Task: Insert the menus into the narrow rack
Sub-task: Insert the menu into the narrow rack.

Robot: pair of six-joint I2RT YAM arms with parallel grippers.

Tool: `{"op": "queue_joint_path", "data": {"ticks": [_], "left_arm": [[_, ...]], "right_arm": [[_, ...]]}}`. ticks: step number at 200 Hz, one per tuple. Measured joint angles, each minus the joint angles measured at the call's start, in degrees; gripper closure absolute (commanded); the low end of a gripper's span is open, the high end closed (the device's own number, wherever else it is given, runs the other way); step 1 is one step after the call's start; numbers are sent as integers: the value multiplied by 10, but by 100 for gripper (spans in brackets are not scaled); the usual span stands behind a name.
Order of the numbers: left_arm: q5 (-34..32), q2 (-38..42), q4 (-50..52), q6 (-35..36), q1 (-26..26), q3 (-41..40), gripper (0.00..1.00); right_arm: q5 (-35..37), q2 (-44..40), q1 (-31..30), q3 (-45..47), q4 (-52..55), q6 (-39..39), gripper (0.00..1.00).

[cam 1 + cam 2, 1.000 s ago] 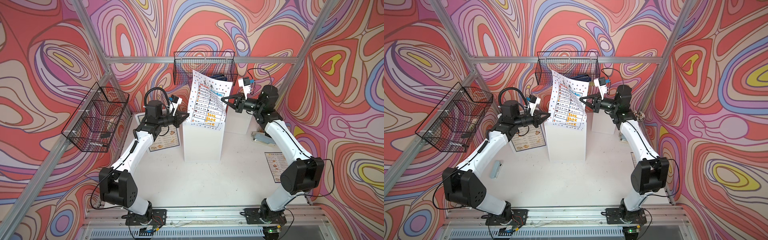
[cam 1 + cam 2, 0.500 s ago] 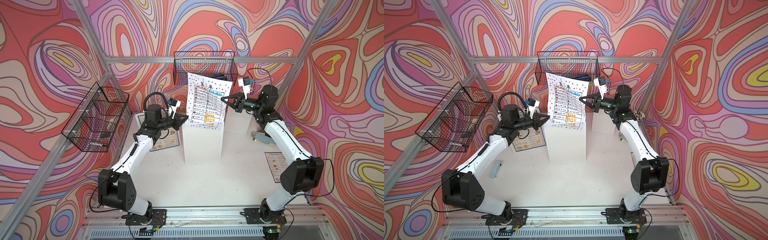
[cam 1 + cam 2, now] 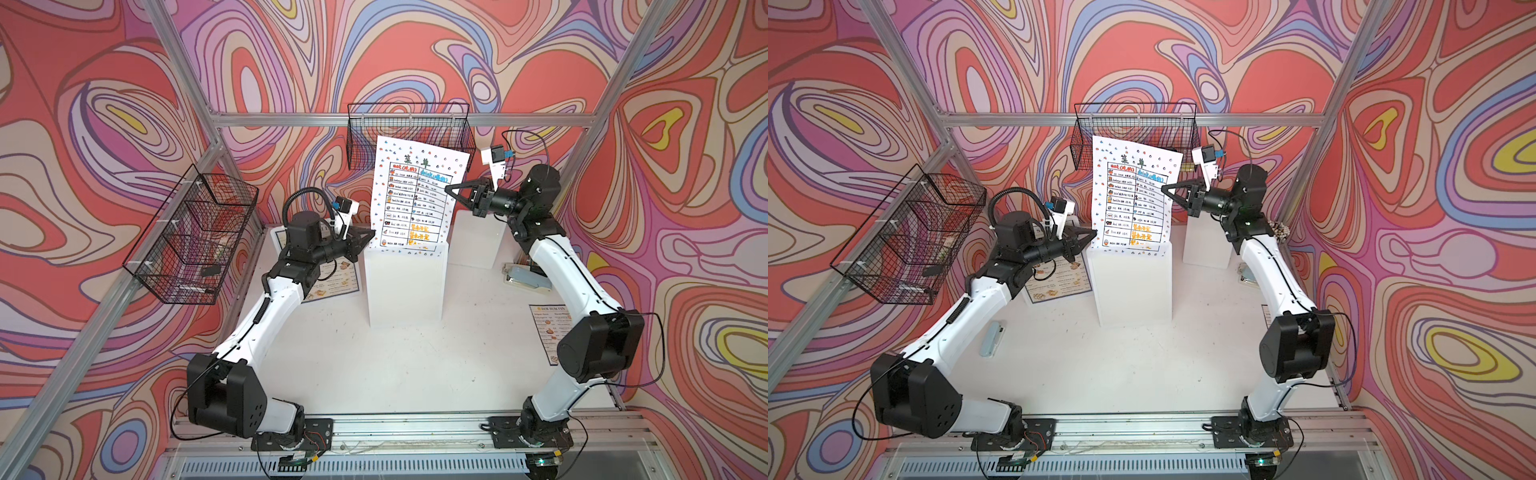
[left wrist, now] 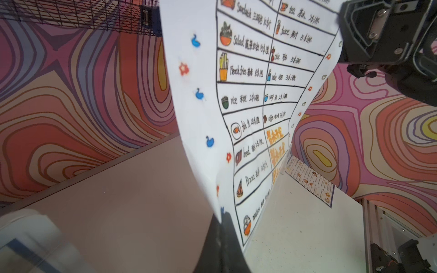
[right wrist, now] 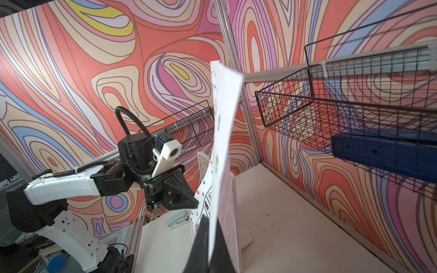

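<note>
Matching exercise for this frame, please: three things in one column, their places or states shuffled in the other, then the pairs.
1. white paper menu with icon-dotted border
2. dark-blue-bordered printed menu beside the right arm
3. black wire divided basket

A. mounted on the side frame rail
B. flat on the white tabletop
C. upright, pinched by left gripper and right gripper

Pairs: 1-C, 2-B, 3-A

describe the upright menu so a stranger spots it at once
Find the black wire basket on the back wall. In front of it a menu stands upright over a tall white box. Unlike the blue-bordered menus, it is white with a drawn grid.
</note>
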State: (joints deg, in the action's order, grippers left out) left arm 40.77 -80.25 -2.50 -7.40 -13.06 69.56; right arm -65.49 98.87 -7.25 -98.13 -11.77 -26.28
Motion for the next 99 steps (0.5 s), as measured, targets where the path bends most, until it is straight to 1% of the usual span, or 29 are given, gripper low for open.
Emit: {"op": "queue_joint_path", "data": {"ticks": [26,72,99], "left_arm": [[-7,16,-7,-2,0,-16,100],[-19,19,-26,-7,0,-34,100],[-33,17,-33,-8,-11,-33,100]], "right_arm": [[-3,4,0,0,-7,-3,100],[-4,7,0,0,-7,-8,100],[-3,16,0,-24,5,-7,100]]}}
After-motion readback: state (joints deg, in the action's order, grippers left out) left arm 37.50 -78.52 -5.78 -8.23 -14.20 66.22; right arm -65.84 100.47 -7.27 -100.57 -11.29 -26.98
